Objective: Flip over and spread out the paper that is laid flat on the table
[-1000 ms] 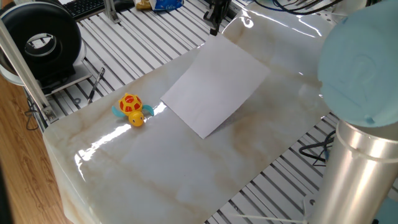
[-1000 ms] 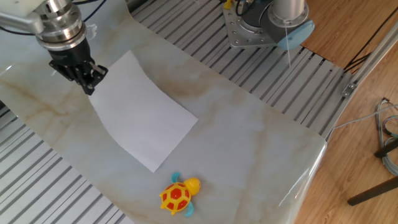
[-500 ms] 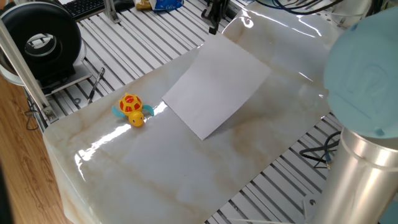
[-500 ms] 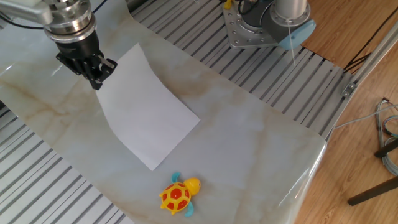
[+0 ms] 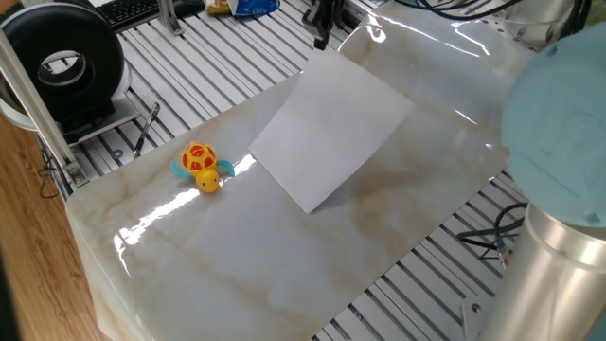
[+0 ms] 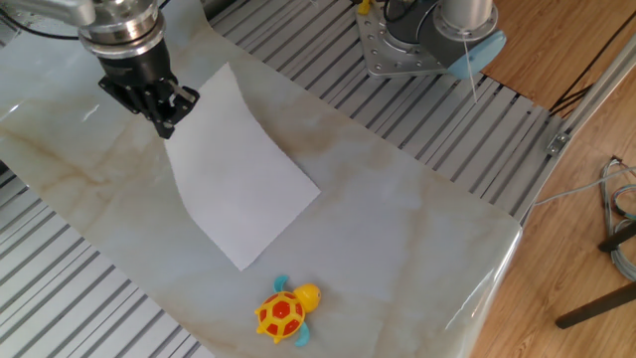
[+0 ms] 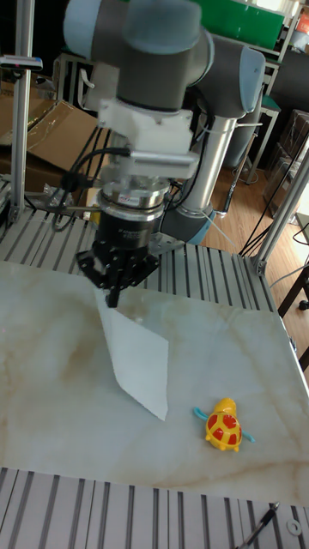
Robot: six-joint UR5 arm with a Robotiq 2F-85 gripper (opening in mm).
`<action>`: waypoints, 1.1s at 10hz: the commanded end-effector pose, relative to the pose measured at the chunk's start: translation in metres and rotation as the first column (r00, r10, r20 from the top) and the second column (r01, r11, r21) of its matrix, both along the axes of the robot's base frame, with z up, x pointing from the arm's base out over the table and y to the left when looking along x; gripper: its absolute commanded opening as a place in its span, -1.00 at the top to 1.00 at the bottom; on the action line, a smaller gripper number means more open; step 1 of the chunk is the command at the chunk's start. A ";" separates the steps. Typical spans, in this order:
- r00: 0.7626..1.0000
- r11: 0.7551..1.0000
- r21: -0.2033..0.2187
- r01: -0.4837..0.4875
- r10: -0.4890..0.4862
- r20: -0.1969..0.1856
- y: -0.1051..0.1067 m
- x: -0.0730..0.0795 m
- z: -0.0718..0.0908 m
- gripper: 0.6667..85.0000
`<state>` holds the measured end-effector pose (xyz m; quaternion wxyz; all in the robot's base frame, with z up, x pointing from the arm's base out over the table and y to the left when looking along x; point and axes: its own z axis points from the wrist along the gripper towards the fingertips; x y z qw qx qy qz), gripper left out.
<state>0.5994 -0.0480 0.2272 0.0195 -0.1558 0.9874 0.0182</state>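
Paper (image 6: 241, 179) corner pinched between fingers (image 6: 167, 122)

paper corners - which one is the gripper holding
A corner at the end farthest from the toy turtle: the gripper pinches the paper there, lifted off the table.

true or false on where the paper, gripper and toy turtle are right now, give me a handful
1. The gripper pinches a corner of the paper. True.
2. The toy turtle sits on the paper. False: it stands on the bare table, apart from the sheet.
3. The whole paper lies flat. False: the held corner is lifted; the far end rests on the table.
4. The turtle is yellow-orange with a red shell. True.
5. The gripper hangs over the turtle. False: it is at the sheet's opposite end.
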 end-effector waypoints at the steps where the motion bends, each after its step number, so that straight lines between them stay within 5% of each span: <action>1: 0.999 0.999 -0.003 0.040 -0.040 0.000 0.040 -0.004 0.032 0.98; 5: 1.000 1.000 0.013 0.022 -0.022 0.018 0.035 0.001 0.030 0.98; 8: 0.994 0.993 -0.034 -0.111 0.111 -0.023 -0.015 -0.010 0.023 0.98; 11: 0.995 0.994 -0.044 -0.096 0.095 -0.017 0.001 -0.028 0.048 0.98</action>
